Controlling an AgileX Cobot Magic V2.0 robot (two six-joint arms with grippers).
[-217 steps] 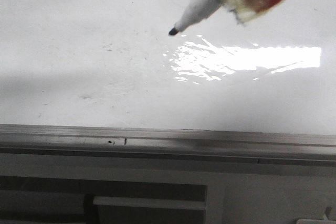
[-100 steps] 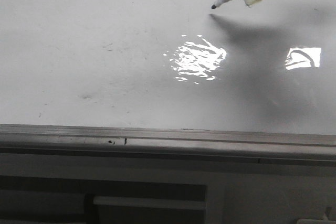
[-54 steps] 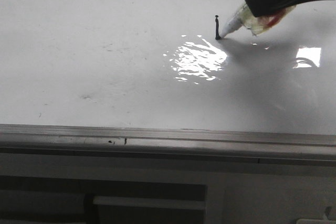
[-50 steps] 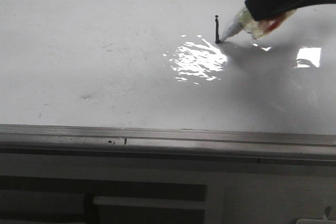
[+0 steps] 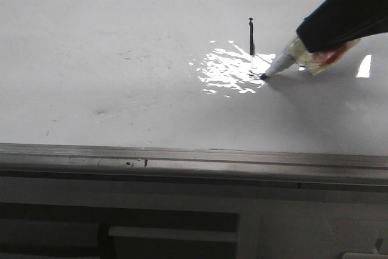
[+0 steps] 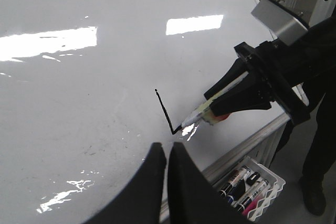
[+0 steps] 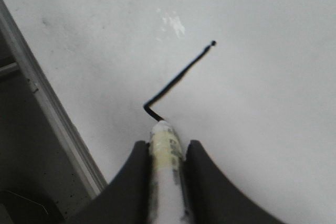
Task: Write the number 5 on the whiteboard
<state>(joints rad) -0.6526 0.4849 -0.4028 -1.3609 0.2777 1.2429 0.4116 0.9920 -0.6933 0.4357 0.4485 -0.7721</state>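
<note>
We see the right gripper (image 7: 167, 156) with its fingers (image 7: 135, 174) clamped on a marker (image 5: 285, 60), which slants down to the whiteboard (image 5: 121, 40). The marker's tip touches the glossy surface just beside a bright patch of glare (image 5: 227, 71). So far the number 5 (image 5: 251, 37) consists of a thin black straight stroke with a small dot at its far end and a short bend at the near end, where the tip rests; in the right wrist view the line (image 7: 178, 80) turns sharply just ahead of the tip. The left gripper (image 6: 167, 156) hangs above the board near its grey frame (image 5: 182, 156), holding nothing, its fingers (image 6: 152, 177) drawn narrow with only a slim gap. Below the frame a white basket (image 6: 273, 179) holds several spare markers (image 6: 239, 179).
</note>
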